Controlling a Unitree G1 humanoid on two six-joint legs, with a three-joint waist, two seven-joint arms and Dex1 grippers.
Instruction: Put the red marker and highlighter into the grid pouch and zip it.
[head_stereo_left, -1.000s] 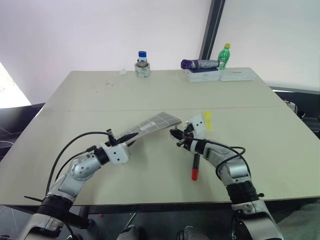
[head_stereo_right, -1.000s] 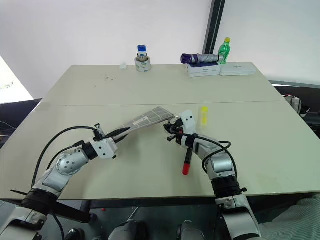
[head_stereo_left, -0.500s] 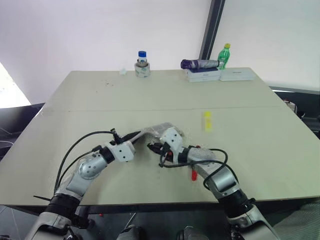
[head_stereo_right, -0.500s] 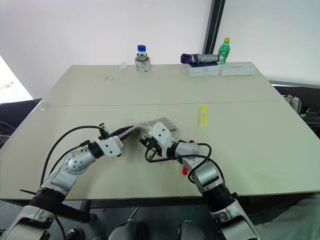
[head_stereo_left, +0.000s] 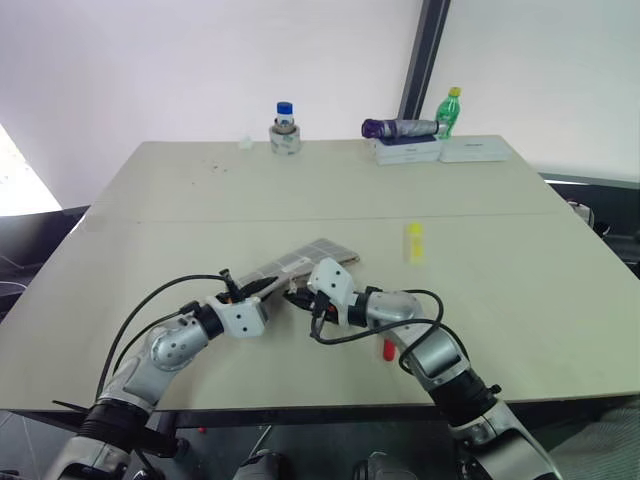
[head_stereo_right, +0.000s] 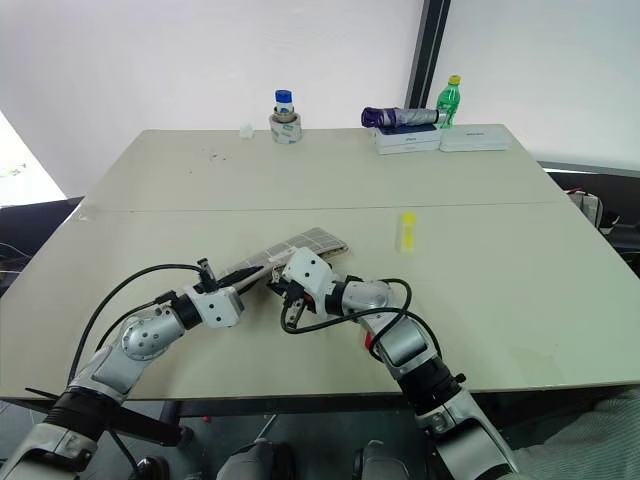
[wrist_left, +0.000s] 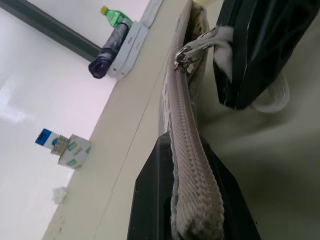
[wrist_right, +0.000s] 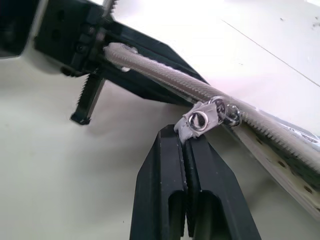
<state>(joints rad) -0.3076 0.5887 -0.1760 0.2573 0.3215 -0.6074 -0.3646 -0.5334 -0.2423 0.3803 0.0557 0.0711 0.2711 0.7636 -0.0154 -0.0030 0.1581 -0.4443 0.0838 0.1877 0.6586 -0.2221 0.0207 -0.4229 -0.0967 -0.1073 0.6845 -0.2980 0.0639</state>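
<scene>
The grid pouch (head_stereo_left: 310, 260) lies tilted mid-table, its near end raised. My left gripper (head_stereo_left: 264, 287) is shut on that end's zip edge (wrist_left: 186, 125). My right gripper (wrist_right: 184, 136) reaches across from the right and is shut on the metal zip pull (wrist_right: 202, 120), a short way along the zip from the left fingers (wrist_right: 145, 52). The zip looks closed between the left gripper and the pull and open beyond it. The yellow highlighter (head_stereo_left: 414, 242) lies on the table to the right of the pouch. Only the red marker's red end (head_stereo_left: 387, 350) peeks out under my right arm.
Along the far edge stand a blue-capped jar on a tape roll (head_stereo_left: 285, 128), a purple folded umbrella (head_stereo_left: 400, 128) on white boxes (head_stereo_left: 440, 150) and a green bottle (head_stereo_left: 451, 110). The table's front edge (head_stereo_left: 300, 405) runs just behind my arms.
My right gripper has swung left from beside the highlighter to the pouch's zip near the left gripper. The pouch stays in the left grip, a little lower.
</scene>
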